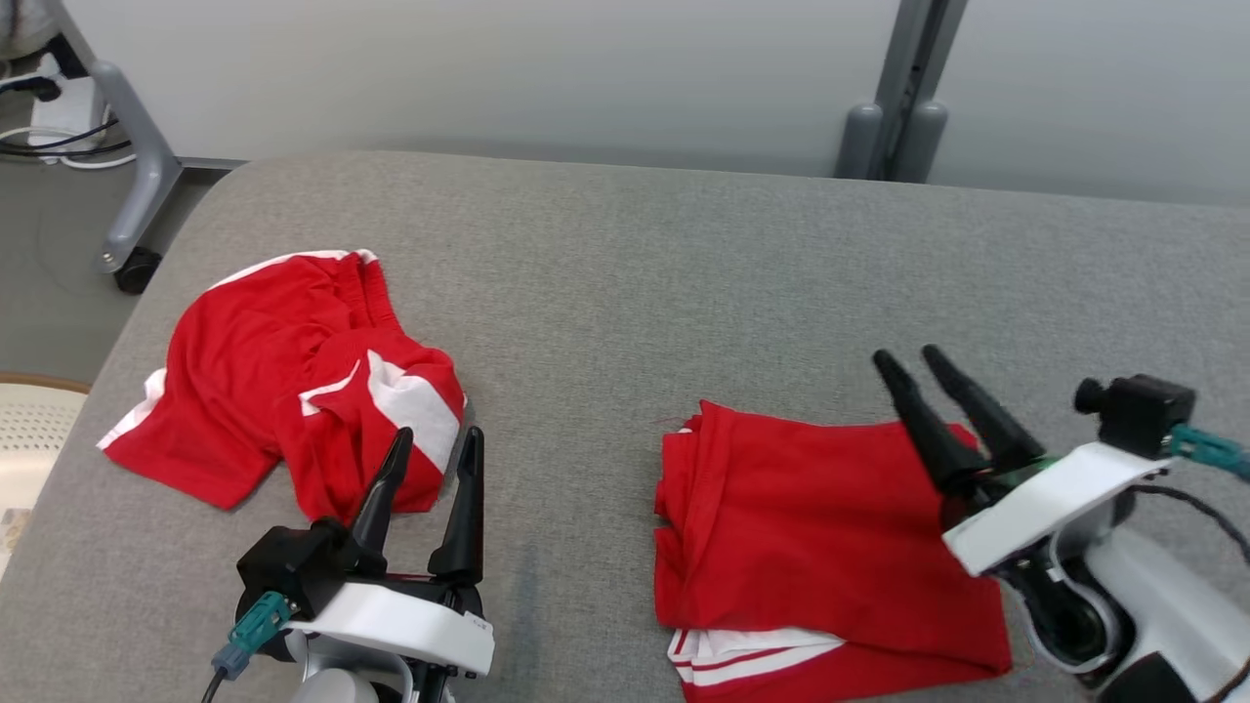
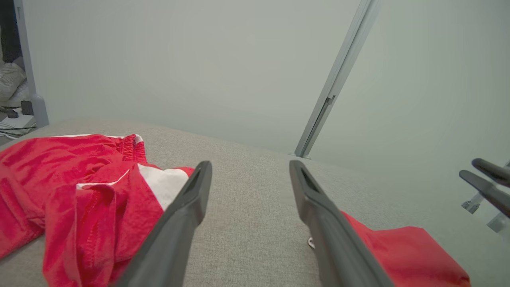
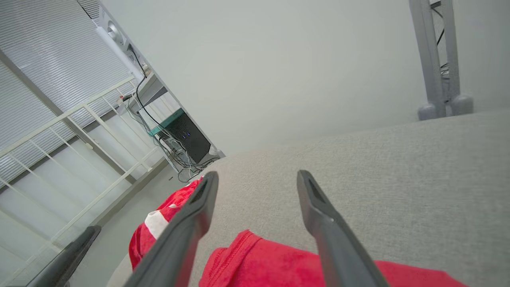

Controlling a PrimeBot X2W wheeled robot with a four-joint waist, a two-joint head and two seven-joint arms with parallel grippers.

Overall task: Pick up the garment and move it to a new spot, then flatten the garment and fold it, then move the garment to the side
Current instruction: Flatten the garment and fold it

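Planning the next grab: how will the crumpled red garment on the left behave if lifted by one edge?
Likely floppy: the crumpled garment lies in soft bunched folds, so it should drape. Probably light, as the fabric looks thin. Pushed, it may bunch on the textured grey table.

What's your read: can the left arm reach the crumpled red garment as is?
Probably yes. The left end effector is open and the crumpled red garment lies just ahead of its fingertips on the grey table, with nothing between them. The folded garment sits apart, on the right.
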